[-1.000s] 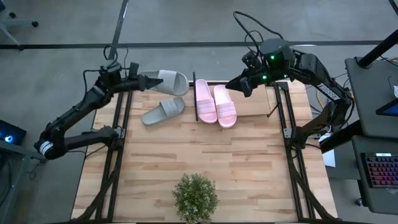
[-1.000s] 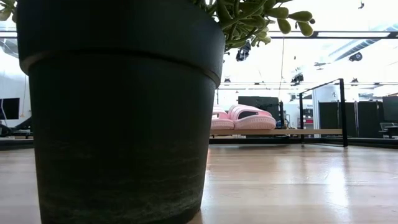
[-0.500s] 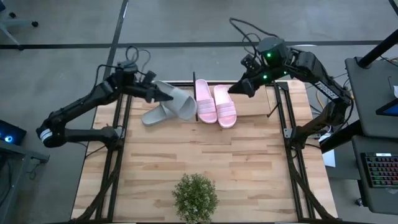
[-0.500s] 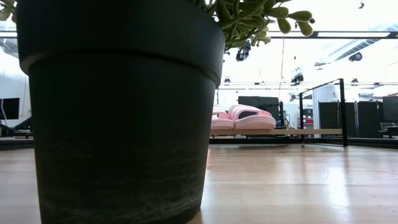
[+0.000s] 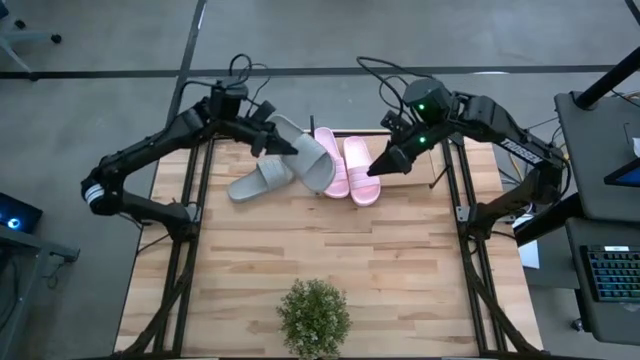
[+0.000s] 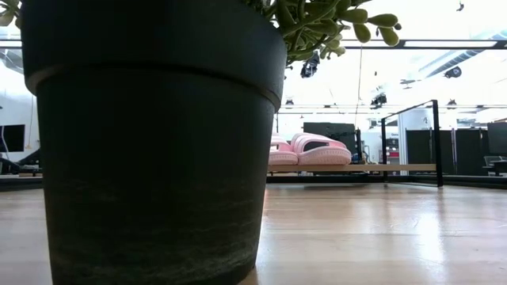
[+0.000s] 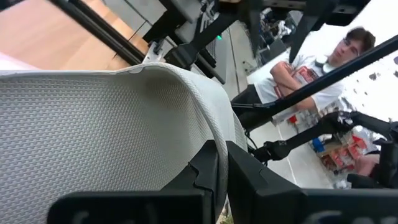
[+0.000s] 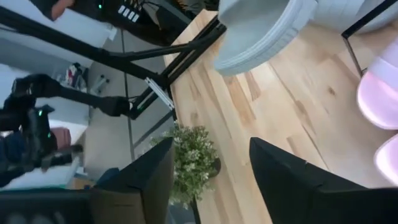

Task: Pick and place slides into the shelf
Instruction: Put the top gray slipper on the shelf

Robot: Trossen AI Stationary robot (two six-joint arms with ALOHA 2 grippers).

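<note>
In the high view my left gripper [image 5: 268, 141] is shut on a light grey slide [image 5: 308, 157] held above the table's far side; the slide's free end reaches over the left pink slide [image 5: 332, 172]. The second grey slide [image 5: 260, 181] lies flat on the table beneath it. Both pink slides [image 6: 309, 152] rest sole-down side by side on the shelf board [image 6: 372, 168]. My right gripper [image 5: 383, 163] hangs open beside the right pink slide [image 5: 363, 175]. In its wrist view its fingers stand apart around bare table, with nothing between them [image 8: 211, 180]. My left gripper pinches the grey slide by the edge of its strap, between its two shut fingers [image 7: 239, 171]. It comes from the table's left, roughly along the slide's length. The slide is lifted clear and sticks out toward the right, tilted.
A potted plant [image 5: 314, 316] stands near the table's near edge and its pot [image 6: 150, 142] blocks the left of the low view. Thin black shelf uprights [image 6: 434, 142] rise at the shelf's corners. A person [image 7: 311, 68] sits beyond the table.
My left gripper has carried the grey slide from the table's far left toward the right and a little nearer, turning it so its free end now overlaps the left pink slide. My right gripper has moved toward the near edge and slightly left, beside the right pink slide.
</note>
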